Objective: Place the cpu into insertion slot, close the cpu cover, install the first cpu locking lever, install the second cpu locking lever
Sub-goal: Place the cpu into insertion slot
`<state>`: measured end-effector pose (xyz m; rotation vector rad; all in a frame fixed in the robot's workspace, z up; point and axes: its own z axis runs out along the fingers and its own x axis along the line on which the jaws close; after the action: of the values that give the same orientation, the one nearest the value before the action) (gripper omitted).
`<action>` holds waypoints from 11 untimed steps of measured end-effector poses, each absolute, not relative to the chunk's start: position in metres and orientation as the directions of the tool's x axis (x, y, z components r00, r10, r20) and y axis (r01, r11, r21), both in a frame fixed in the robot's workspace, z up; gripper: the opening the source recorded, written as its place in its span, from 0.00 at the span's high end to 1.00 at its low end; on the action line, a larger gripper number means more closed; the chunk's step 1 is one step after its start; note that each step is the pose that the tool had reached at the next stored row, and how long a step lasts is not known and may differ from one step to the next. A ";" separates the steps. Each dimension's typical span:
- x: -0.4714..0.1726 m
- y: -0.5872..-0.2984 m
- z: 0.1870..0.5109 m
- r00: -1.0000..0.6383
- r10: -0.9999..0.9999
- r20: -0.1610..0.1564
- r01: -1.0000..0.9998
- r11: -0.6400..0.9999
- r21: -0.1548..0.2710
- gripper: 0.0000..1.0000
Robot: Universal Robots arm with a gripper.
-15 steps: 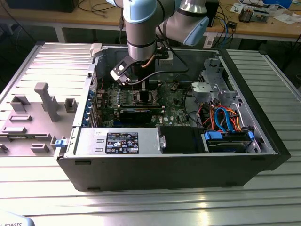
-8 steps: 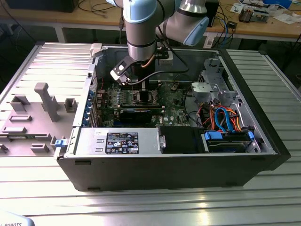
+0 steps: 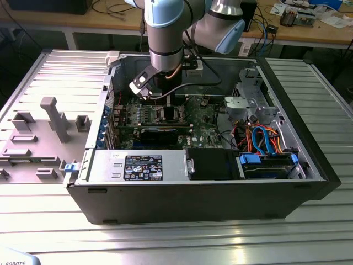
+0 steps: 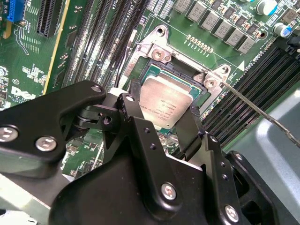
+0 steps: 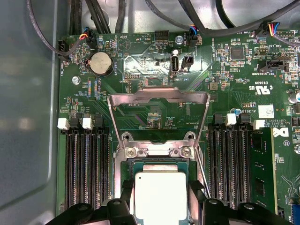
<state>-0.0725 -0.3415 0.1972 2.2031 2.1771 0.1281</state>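
The cpu [image 4: 166,96], a small square chip with a silver top, sits in the insertion slot [image 5: 140,164] on the green motherboard [image 3: 205,117]. My gripper [image 4: 161,103] reaches down into the computer case [image 3: 220,204] and straddles the chip. One black finger [image 4: 133,89] lies against one edge and the other finger [image 4: 191,123] against the opposite edge, so the gripper looks shut on it. In the first wrist view the cpu [image 5: 161,197] shows between the gripper's [image 5: 161,187] fingers. The cpu cover [image 5: 158,93] is flipped open, its silver frame lying back over the board. A thin locking lever [image 4: 255,108] sticks out beside the socket.
Black memory slots [image 5: 86,164] flank the socket on both sides. A coin battery [image 5: 99,62] and black cables [image 5: 101,16] lie beyond the cover. In the exterior view, a power supply [image 3: 138,165] and drive bay with blue and orange wires [image 3: 265,141] fill the case's near side.
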 end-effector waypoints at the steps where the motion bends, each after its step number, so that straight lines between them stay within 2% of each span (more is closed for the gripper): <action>1: -0.072 -0.341 0.197 0.011 1.000 0.029 0.996 -0.013 0.088 0.46; 11: -0.073 -0.341 0.197 0.010 1.000 0.030 0.996 -0.013 0.088 0.46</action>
<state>-0.0725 -0.3415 0.1972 2.2030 2.1772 0.1282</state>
